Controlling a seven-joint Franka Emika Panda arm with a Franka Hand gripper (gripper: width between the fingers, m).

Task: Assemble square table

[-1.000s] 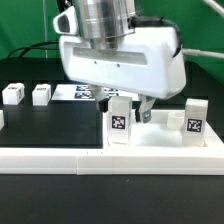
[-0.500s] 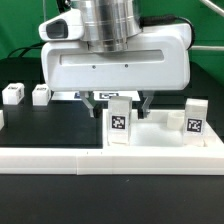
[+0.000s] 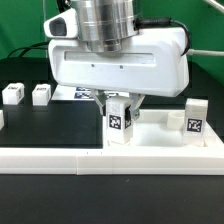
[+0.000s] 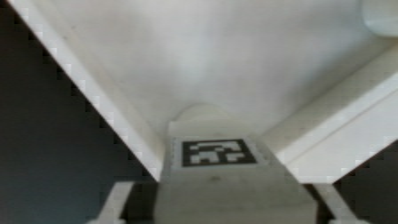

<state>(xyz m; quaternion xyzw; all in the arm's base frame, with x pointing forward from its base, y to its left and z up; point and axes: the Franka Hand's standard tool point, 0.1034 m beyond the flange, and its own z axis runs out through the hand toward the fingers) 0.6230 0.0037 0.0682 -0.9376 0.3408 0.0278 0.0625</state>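
Note:
The square table's white slab (image 3: 165, 141) lies flat at the exterior view's right, and in the wrist view its recessed face (image 4: 214, 50) fills the area beyond the jaws. A short white leg (image 3: 120, 119) with a black-and-white tag stands upright on the slab's near left part. My gripper (image 3: 120, 108) hangs straight over it, with one finger against each side of the leg. The wrist view shows the tagged leg (image 4: 217, 152) filling the space between my fingers (image 4: 134, 203), so the gripper (image 4: 221, 205) is shut on it. A second tagged leg (image 3: 194, 118) stands at the slab's right.
Two more small tagged legs (image 3: 12, 93) (image 3: 40, 94) lie at the back left beside the marker board (image 3: 72, 93). A black mat (image 3: 50, 125) covers the left of the table. A long white border bar (image 3: 50, 157) runs along the front edge.
The gripper has stayed in place over the leg. Its fingers have narrowed from wide open until they meet the leg's sides.

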